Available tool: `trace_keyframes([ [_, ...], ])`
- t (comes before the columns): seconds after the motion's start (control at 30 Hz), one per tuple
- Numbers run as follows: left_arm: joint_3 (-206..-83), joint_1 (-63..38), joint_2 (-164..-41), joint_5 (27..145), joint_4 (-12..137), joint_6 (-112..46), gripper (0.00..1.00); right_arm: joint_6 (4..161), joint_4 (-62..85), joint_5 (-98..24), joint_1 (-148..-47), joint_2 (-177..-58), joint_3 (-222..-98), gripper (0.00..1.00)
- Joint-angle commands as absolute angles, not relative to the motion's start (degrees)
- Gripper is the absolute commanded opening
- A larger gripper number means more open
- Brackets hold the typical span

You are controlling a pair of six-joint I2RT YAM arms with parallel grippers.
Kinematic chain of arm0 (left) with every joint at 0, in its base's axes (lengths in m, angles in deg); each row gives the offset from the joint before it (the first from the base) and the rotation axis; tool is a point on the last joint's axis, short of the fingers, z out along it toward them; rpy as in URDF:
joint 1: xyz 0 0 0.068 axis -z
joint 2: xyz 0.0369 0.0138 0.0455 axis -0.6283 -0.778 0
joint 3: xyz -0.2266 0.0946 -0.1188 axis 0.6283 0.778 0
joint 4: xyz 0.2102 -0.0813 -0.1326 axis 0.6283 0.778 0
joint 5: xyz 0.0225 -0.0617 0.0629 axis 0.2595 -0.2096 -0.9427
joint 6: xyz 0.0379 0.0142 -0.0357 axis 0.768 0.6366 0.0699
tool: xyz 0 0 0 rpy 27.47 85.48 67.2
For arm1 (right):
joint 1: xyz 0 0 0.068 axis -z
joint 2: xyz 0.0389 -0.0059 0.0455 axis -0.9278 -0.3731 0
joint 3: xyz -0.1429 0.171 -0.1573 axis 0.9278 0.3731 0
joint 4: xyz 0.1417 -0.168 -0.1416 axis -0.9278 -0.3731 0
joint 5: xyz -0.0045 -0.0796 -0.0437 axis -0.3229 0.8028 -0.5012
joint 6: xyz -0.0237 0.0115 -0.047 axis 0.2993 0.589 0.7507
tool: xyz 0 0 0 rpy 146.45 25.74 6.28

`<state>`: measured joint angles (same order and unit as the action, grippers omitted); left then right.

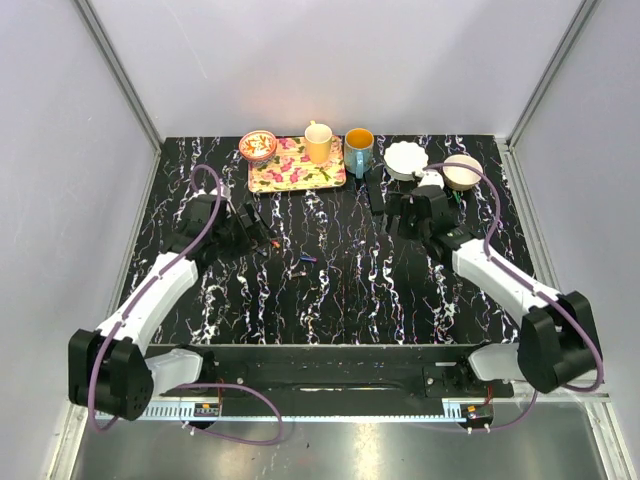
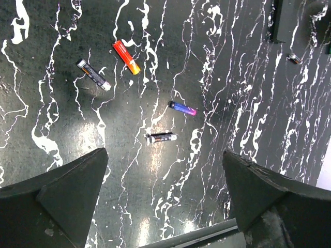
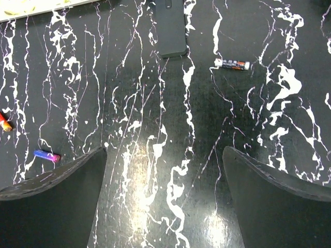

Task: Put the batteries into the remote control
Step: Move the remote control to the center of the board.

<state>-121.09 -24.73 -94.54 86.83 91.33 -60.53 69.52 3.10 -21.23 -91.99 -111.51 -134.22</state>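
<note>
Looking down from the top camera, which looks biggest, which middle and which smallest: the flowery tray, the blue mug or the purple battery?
1. Flowery tray, by far the largest.
2. Blue mug, clearly smaller than the tray.
3. Purple battery, just a tiny speck.

The left arm [image 1: 150, 295] and right arm [image 1: 500, 275] are clad in white shells with black joints, and a purple cable [image 1: 205, 215] is run along each. The left gripper [image 2: 164, 152] and right gripper [image 3: 164, 152] are fitted with black wedge fingers [image 2: 57, 201].
</note>
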Motion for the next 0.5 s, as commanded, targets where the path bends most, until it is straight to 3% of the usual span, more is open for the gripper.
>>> trace_keyframes([
  [0.0, -119.7, -24.7, -89.3, 88.1, 89.2, -58.9, 0.99, 72.1, 4.5, -21.7, -92.1, -117.2, -141.6, 1.00],
  [0.47, -115.1, -23.0, -82.0, 92.2, 89.1, -53.1, 0.98, 81.6, -3.2, -21.7, -90.8, -150.7, -170.6, 0.99],
])
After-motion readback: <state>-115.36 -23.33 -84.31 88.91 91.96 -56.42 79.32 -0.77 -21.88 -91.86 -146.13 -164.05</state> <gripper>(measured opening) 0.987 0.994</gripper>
